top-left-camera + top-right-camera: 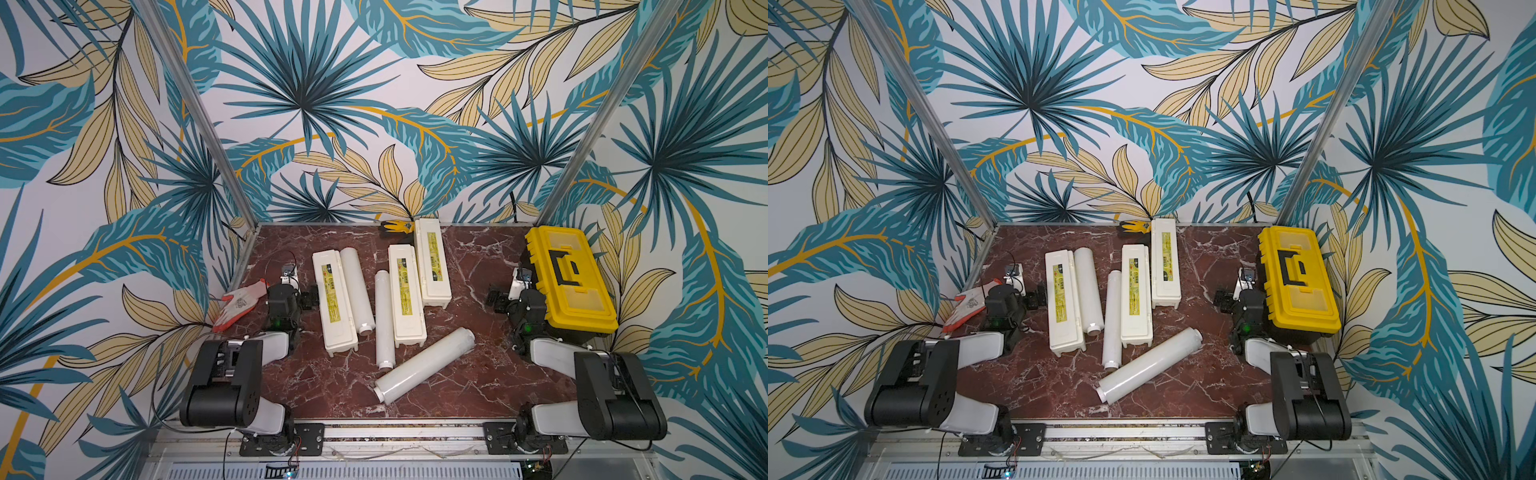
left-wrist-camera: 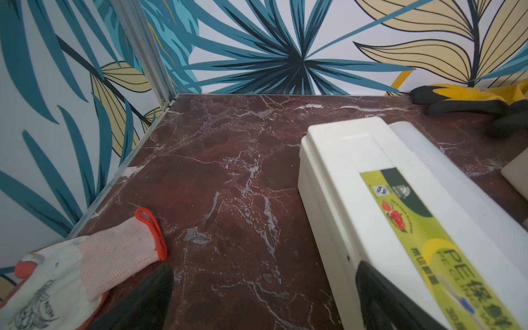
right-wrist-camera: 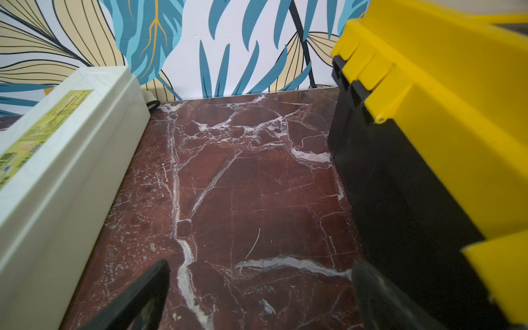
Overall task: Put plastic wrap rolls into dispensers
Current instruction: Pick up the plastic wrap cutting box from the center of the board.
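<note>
**Top views.** Three closed dispensers lie on the marble table [image 1: 478, 257]: the left dispenser [image 1: 334, 301], the middle dispenser [image 1: 406, 295] and, just beside its right side and farther back, the far dispenser [image 1: 432, 262]. All three rolls lie on the table, outside the dispensers. The left roll [image 1: 356, 289] rests against the right side of the left dispenser. The middle roll [image 1: 383, 318] lies along the left side of the middle dispenser. The slanted roll [image 1: 426, 365] lies alone at an angle, nearest the robot. The left gripper [image 1: 309, 297] sits low just beside the left dispenser, jaws released and empty. The right gripper [image 1: 496, 299] sits between the far dispenser and the yellow toolbox [image 1: 569, 278], jaws released and empty.

**Left wrist view.** The fingers [image 2: 143, 300] stand wide apart with bare marble between them. One finger overlaps the side of the left dispenser [image 2: 371, 185]; contact cannot be determined. The left roll [image 2: 423, 143] shows behind that dispenser. A white-orange glove [image 2: 85, 263] lies beside the other finger. A yellow-black glove [image 2: 471, 97] lies at the back wall.

**Right wrist view.** The fingers [image 3: 154, 280] stand wide apart over bare marble. The far dispenser [image 3: 71, 171] runs along one side, the toolbox [image 3: 428, 114] along the other.
</note>
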Robot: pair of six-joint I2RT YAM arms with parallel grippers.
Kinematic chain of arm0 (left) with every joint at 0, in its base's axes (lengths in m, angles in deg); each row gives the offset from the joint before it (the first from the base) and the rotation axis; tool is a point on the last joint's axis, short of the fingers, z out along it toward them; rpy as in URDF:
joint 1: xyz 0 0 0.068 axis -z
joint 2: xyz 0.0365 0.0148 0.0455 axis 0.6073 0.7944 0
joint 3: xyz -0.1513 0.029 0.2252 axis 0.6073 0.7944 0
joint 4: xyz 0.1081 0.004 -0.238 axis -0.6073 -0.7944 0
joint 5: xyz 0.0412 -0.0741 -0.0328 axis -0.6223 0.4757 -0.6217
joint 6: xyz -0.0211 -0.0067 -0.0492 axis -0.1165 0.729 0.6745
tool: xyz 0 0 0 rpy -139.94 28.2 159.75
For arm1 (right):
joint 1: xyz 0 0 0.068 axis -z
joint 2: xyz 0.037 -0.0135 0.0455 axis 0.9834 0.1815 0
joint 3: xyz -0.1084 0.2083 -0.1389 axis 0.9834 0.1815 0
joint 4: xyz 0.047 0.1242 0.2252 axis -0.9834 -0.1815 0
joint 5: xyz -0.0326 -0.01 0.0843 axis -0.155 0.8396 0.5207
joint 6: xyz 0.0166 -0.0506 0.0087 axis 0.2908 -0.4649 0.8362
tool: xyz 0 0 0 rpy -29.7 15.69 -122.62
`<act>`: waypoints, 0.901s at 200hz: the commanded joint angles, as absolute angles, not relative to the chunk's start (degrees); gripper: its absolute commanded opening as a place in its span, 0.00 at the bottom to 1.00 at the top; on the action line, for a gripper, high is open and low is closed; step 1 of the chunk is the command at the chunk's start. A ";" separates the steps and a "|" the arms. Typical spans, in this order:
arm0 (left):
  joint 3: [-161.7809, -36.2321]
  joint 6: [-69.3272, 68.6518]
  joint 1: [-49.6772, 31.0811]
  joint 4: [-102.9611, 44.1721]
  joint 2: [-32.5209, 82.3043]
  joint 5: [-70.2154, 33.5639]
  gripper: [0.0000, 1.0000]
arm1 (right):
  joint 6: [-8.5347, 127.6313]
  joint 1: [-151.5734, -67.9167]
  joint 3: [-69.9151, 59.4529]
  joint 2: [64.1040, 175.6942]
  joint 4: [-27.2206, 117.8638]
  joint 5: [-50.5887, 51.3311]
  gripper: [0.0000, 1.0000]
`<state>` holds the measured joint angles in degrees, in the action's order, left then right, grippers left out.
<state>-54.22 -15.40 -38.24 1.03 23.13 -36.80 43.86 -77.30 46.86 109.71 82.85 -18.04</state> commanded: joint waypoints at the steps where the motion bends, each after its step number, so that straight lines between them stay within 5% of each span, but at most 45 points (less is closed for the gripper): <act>1: -62.88 -12.57 -38.45 -10.10 17.19 -35.53 0.99 | 44.52 -78.27 40.84 106.43 67.79 -15.20 0.99; 45: -75.25 -4.59 -38.01 -17.46 21.29 -22.70 1.00 | 49.61 -87.20 22.21 111.34 46.78 -21.39 0.99; 107: -99.12 6.46 -37.40 -29.04 38.09 -6.64 1.00 | 60.75 -94.75 -18.40 138.24 16.14 -27.14 0.99; 180: -106.06 7.00 -36.52 -31.43 44.48 -7.00 1.00 | 61.30 -96.41 -44.91 158.79 4.26 -20.50 0.99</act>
<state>-102.94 6.39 -37.12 -29.43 44.73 -6.96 60.84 -95.99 -40.24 155.87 11.16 -23.62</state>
